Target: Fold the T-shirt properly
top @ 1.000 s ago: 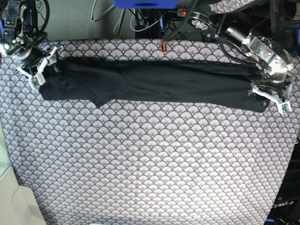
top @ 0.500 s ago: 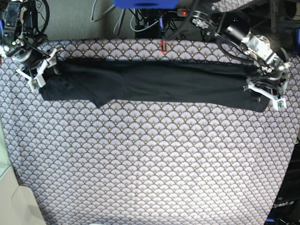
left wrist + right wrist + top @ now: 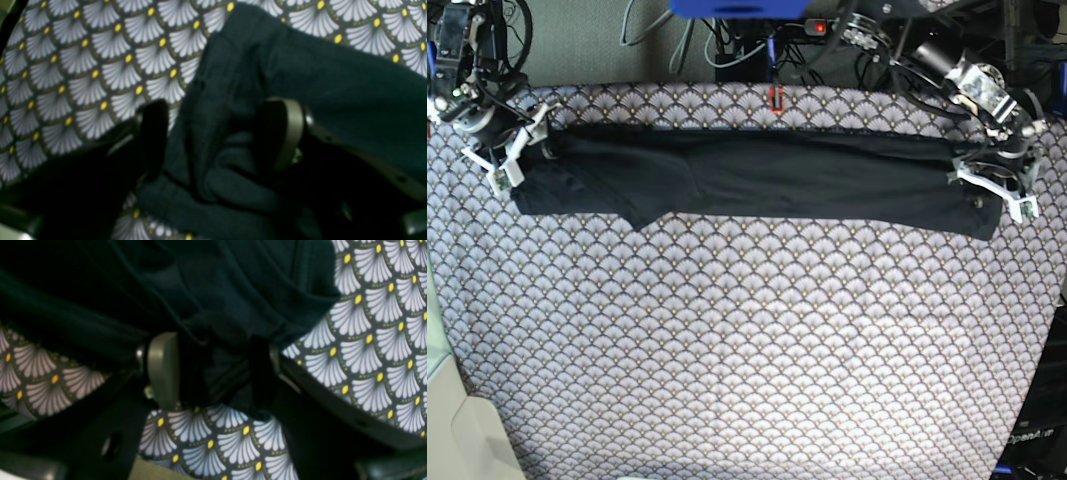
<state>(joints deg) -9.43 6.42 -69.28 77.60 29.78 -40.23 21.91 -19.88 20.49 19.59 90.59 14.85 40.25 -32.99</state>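
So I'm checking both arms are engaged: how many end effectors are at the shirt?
2. The right end effector is at the T-shirt's left end in the base view; the left end effector is at its right end.

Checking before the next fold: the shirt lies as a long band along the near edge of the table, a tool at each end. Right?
Not quite. The base view shows the T-shirt as a long band along the far edge of the table, not the near one. The left tool and right tool are at its ends.

T-shirt (image 3: 757, 180) stretched across far table (image 3: 747, 340) edge; left hand (image 3: 997, 190), right hand (image 3: 512, 150) at ends.
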